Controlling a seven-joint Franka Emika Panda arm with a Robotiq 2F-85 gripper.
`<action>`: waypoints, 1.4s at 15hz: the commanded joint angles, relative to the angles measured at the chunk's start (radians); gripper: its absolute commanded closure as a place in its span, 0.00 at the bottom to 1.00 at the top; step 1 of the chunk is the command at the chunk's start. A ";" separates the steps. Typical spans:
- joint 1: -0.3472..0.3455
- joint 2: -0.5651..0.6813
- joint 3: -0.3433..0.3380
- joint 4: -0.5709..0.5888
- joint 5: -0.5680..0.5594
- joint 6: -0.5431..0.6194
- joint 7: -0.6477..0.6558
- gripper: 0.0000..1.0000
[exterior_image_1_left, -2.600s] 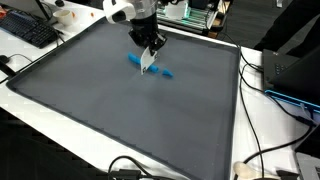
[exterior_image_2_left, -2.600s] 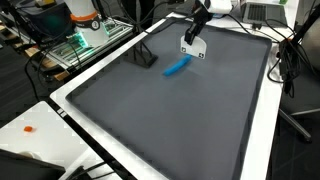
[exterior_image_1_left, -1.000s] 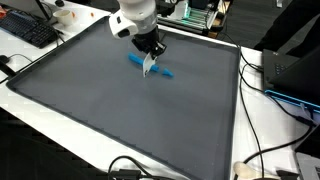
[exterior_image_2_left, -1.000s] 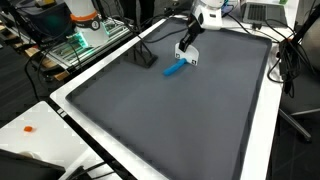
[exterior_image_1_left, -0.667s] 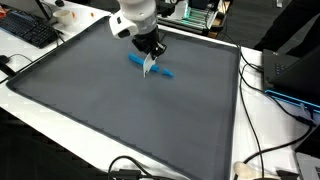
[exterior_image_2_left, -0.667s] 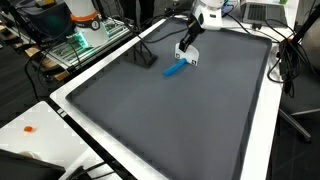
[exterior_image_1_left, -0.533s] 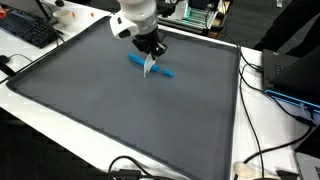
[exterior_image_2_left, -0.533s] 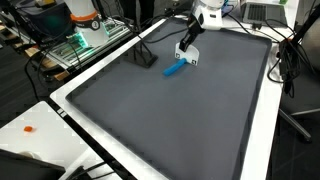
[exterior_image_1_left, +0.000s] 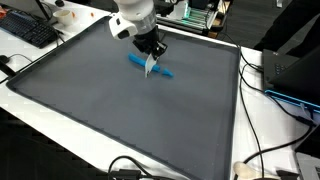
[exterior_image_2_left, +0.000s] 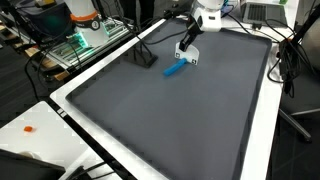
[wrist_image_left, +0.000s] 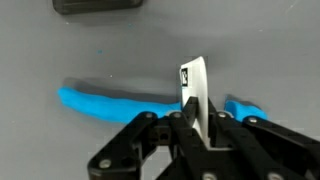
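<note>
Shift: gripper (exterior_image_1_left: 150, 58) tilted slightly, steady for the last second. Jaws clamped on white card (wrist_image_left: 196, 95), close over blue clay (exterior_image_2_left: 176, 69); contact unclear. Clay unmoved, far side of grey mat (exterior_image_1_left: 100, 110).

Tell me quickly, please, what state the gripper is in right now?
Gripper: closed on a thin white card, held upright over the blue object.

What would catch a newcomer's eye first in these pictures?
The bright blue clay stands out, lying flat on the large dark grey mat, toward the mat's far side in an exterior view. Just above it is the hand, shut on a small white card that stands upright in the wrist view. A black block lies on the mat nearby.
</note>
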 joint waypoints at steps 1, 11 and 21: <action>-0.015 0.005 0.022 -0.026 0.048 0.009 -0.020 0.98; -0.013 -0.006 0.022 -0.028 0.076 0.003 -0.010 0.98; -0.014 -0.073 0.010 -0.033 0.053 -0.013 -0.001 0.98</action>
